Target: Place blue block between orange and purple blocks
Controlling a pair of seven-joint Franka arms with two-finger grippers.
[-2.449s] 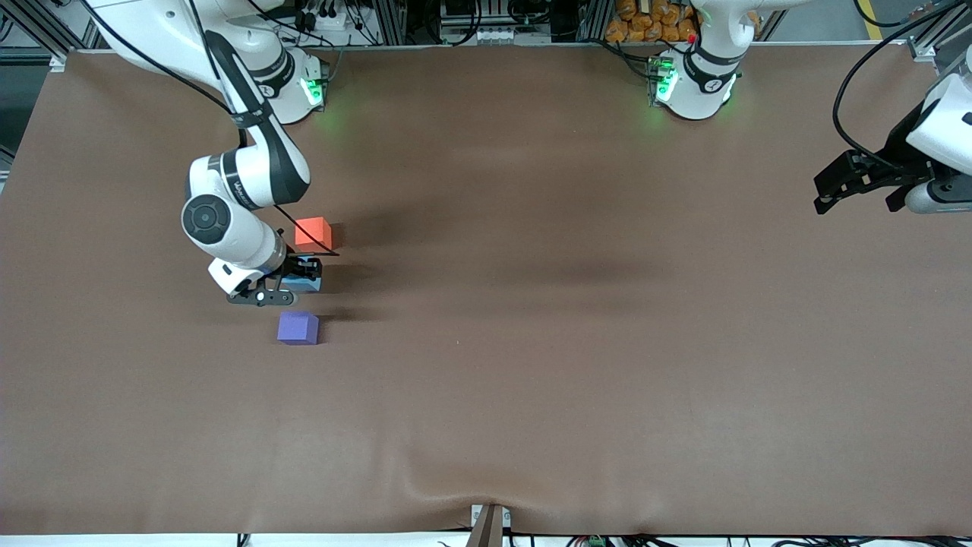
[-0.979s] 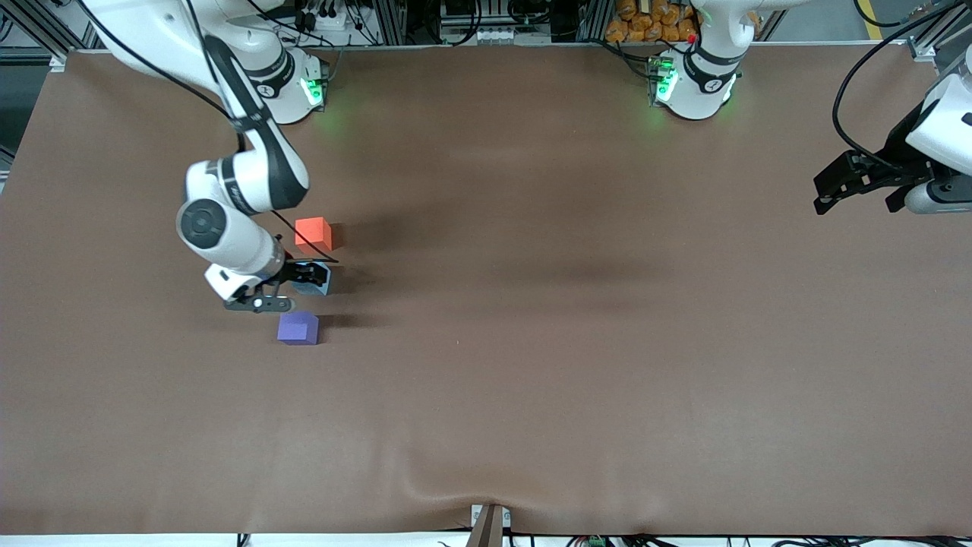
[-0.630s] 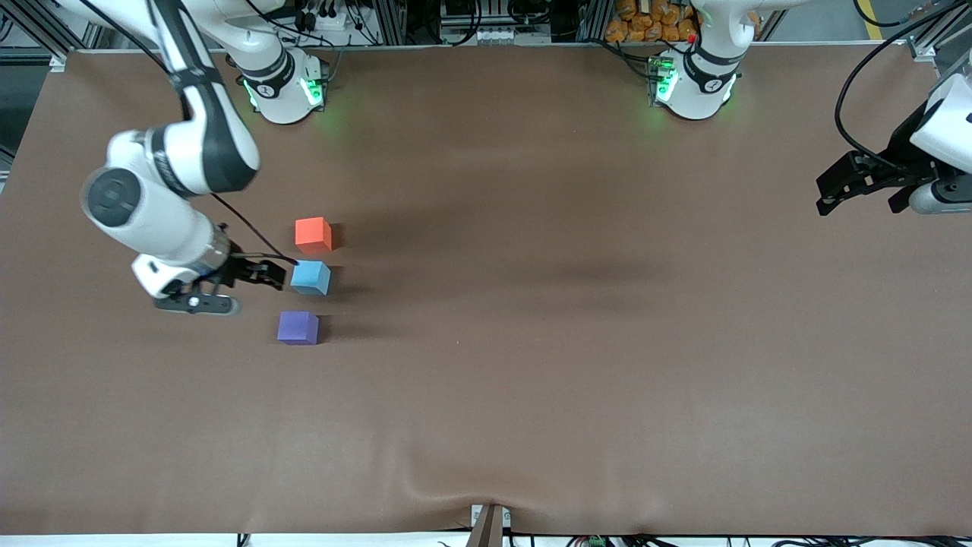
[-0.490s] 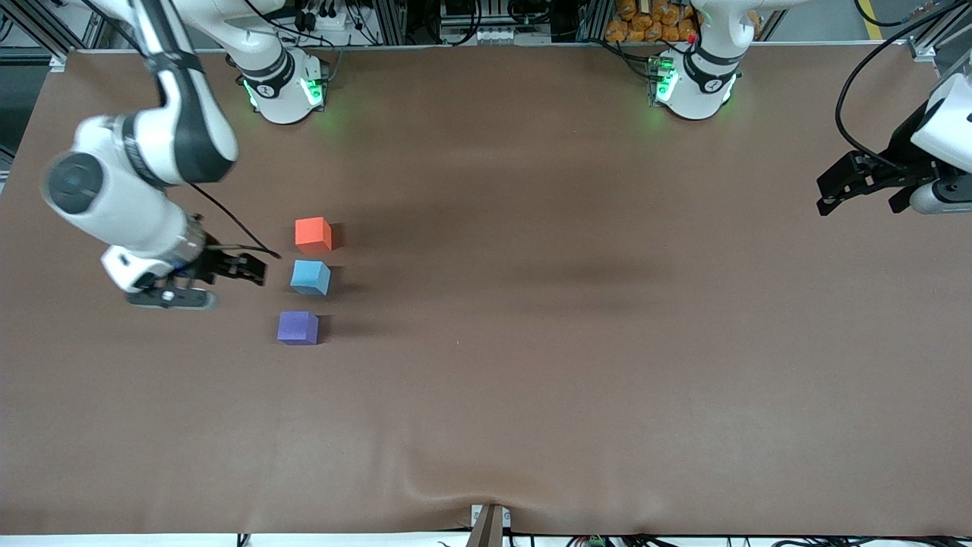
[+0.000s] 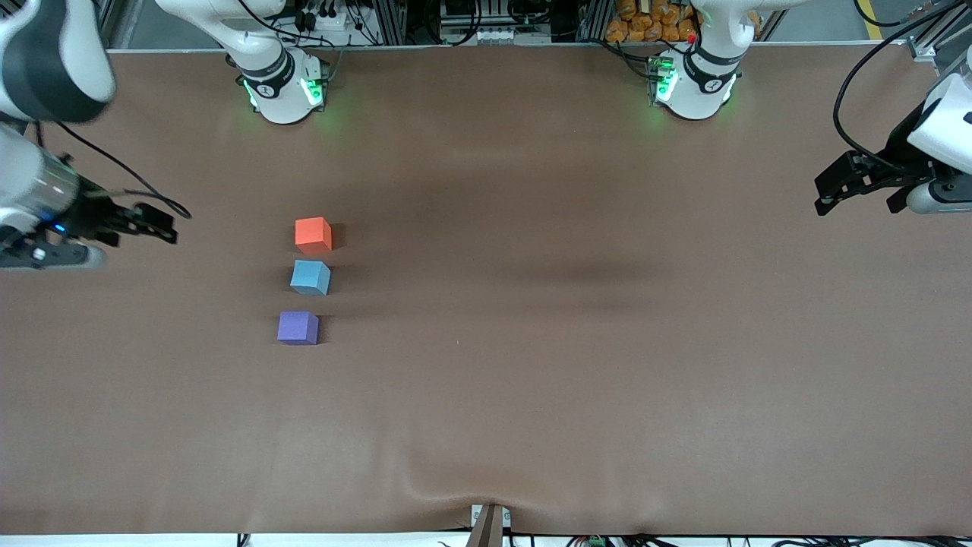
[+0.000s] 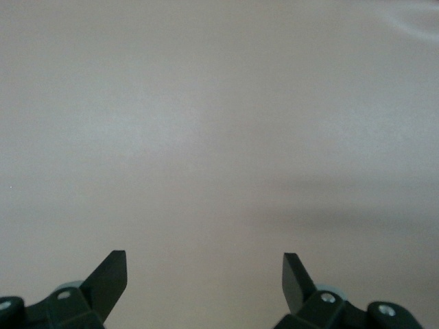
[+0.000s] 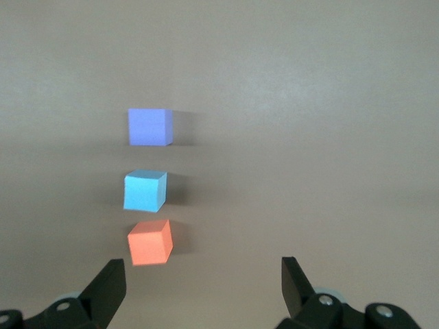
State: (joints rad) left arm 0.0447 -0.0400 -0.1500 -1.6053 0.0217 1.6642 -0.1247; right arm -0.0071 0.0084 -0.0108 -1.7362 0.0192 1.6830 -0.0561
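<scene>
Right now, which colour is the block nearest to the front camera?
Violet-purple; the purple block shows best in the front view.

Even overhead light, soft shadows beside cubes on the worktop (image 5: 531, 395); right arm motion-blurred; wrist views washed out.
</scene>
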